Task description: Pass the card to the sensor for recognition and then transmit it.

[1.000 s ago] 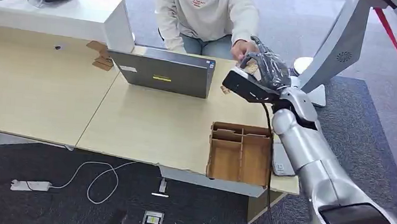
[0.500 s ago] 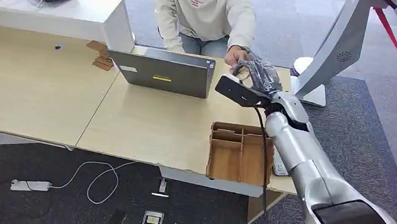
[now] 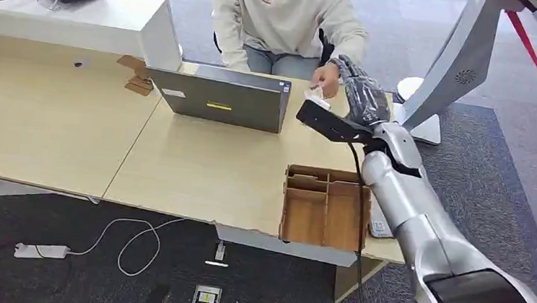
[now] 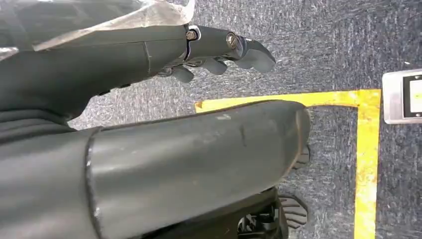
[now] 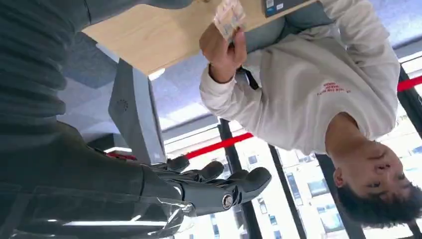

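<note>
The card [image 3: 316,94] sits pinched in a seated person's hand [image 3: 326,77] above the desk's [image 3: 206,168] far edge, just beside the right hand [image 3: 360,94]; that hand's fingers are spread, holding nothing; the left hand [image 4: 219,47] hangs low, fingers loosely extended, well apart.

The right arm [image 3: 420,207] reaches forward and up, its right hand [image 3: 360,94] raised with fingers [image 5: 219,181] stretched out and apart, holding nothing. The left hand [image 4: 214,47] hangs low, fingers loosely extended, holding nothing.
</note>
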